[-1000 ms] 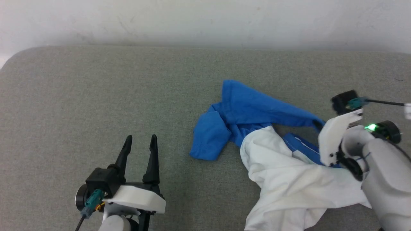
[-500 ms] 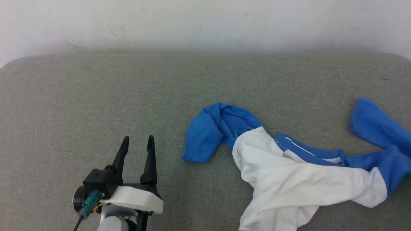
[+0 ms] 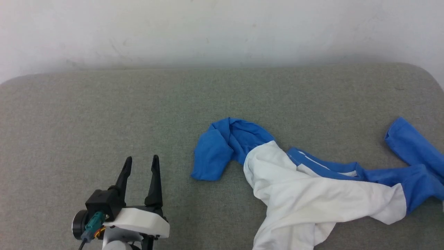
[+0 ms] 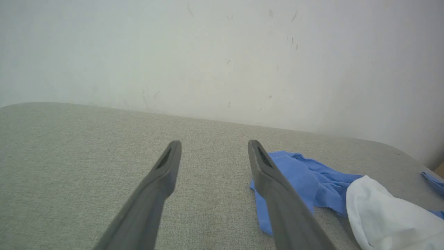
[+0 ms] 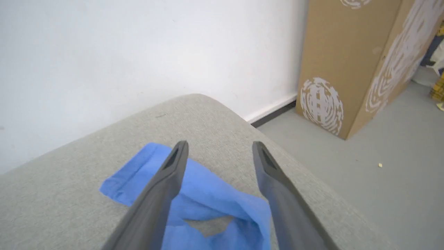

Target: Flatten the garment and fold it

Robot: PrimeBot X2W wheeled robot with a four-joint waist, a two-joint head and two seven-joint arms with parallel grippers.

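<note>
Surface: grey-green woven pad with rounded corners (image 3: pixel 104 104), backed by a plain white wall (image 3: pixel 222 27).

Item 1, left gripper (image 3: pixel 142 158): two long dark fingers spread wide with nothing between them. It sits over bare pad, near the garment's left end but apart from it.

Item 2, right gripper (image 5: pixel 220 144): fingers parted and empty, poised above a blue sleeve at the pad's right corner. They do not touch the cloth.

Item 3, soft white T-shirt with bright blue sleeves, shoulders and neckband (image 3: pixel 312 198): it lies loose on the right half of the pad, twisted into a long bunch. One blue sleeve is doubled over at the left end, the other trails close to the right edge, and the white body is heaped between them.

Item 4, brown cardboard box with white swirl prints (image 5: pixel 333 52): it stands on the grey floor (image 5: pixel 399 156) beyond the pad.

Handling note: flattening looks barely begun. Each gripper would best pinch a single layer at an outer corner, sleeve hem or shoulder. They should then draw apart evenly and low over the pad. The right sleeve should be kept from sliding off the edge.
</note>
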